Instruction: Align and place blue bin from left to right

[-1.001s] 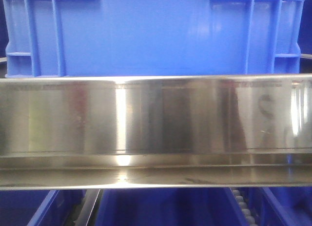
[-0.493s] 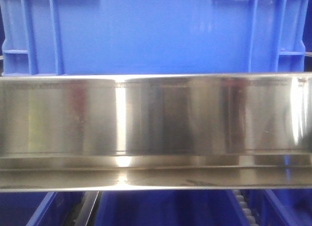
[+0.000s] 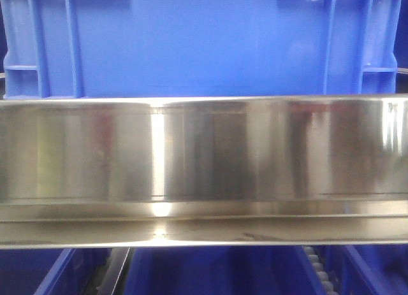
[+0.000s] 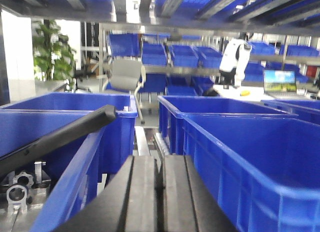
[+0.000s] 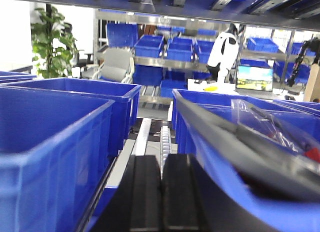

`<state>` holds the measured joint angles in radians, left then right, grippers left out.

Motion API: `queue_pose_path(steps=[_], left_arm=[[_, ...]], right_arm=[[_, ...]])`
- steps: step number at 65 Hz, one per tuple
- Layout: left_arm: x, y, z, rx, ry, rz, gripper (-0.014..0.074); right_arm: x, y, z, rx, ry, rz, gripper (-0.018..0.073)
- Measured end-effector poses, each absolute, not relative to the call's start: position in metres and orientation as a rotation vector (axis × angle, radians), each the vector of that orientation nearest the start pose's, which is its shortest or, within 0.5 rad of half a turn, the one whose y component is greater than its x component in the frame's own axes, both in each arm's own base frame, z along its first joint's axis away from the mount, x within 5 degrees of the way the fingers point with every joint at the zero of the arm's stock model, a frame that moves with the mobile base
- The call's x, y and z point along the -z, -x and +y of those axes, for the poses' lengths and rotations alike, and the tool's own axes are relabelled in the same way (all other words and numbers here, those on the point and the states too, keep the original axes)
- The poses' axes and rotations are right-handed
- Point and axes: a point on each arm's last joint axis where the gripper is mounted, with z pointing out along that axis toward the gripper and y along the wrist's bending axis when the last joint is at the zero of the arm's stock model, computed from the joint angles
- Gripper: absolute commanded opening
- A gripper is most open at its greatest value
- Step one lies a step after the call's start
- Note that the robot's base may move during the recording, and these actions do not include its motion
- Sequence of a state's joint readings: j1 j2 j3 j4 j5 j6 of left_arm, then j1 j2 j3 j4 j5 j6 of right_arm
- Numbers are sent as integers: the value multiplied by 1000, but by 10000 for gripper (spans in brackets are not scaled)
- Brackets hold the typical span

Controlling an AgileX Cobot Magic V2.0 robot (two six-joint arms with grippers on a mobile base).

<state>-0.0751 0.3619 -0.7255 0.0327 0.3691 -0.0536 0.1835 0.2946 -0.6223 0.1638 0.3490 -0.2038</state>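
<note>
Filling the top of the front view, the blue bin point(image 3: 204, 43) sits square-on right behind a polished steel rail point(image 3: 204, 155), smooth centre panel facing us and ribbed corners at both edges. Its base is hidden by that rail and its top runs out of frame. Below the rail, darker blue tubs point(image 3: 210, 273) and a strip of white rollers point(image 3: 317, 269) peek through. Over to the left wrist view: the left gripper point(image 4: 161, 164) has its jaws pressed together, only a thin slit between the black pads and nothing in them. It points along a roller track point(image 4: 141, 142) that runs between a left-hand tub point(image 4: 70, 117) and a right-hand tub point(image 4: 250, 157), both open and blue. A black arm link point(image 4: 60, 134) slants across the left-hand tub's rim. Far back there's a grey chair point(image 4: 125, 76), a leafy plant point(image 4: 50, 54) and a white robot arm point(image 4: 235, 59). Right wrist view now: the right gripper point(image 5: 161, 162) also has its jaws together and empty, low over a line of rollers, with a tall blue crate point(image 5: 55, 137) on one side. On the other is a neighbouring tub point(image 5: 200, 104) with a clear plastic bag point(image 5: 265, 122) in it. Whether either wrist view catches the blue bin itself, I cannot tell.
</note>
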Motion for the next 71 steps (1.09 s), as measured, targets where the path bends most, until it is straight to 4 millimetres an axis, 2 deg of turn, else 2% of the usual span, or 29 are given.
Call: queue_pose_path(steps=[19,32,44,56,66,71], left_arm=[[-451,-108,-7,64,-28,1636,-111],[-461,-141,-9,62,-30,1672,-111],[-456,-161,-12,88,-22,1688,-111],[-464,-186,-17,155,4,1750,-111],[-473,-219,-21,190,10,1867,-111],[-476,-243,-24,195,7,1931,-111]], right_arm=[[-432,-108,28,-165,276,1699,-79],[-464,-152,37,-169,296,1765,-79],[-464,-179,42,-172,301,1813,-79],[-459,-197,48,-208,306,1884,-76],[-461,-215,54,-277,280,1971,-76],[-458,-230,58,-299,262,2031,-60]])
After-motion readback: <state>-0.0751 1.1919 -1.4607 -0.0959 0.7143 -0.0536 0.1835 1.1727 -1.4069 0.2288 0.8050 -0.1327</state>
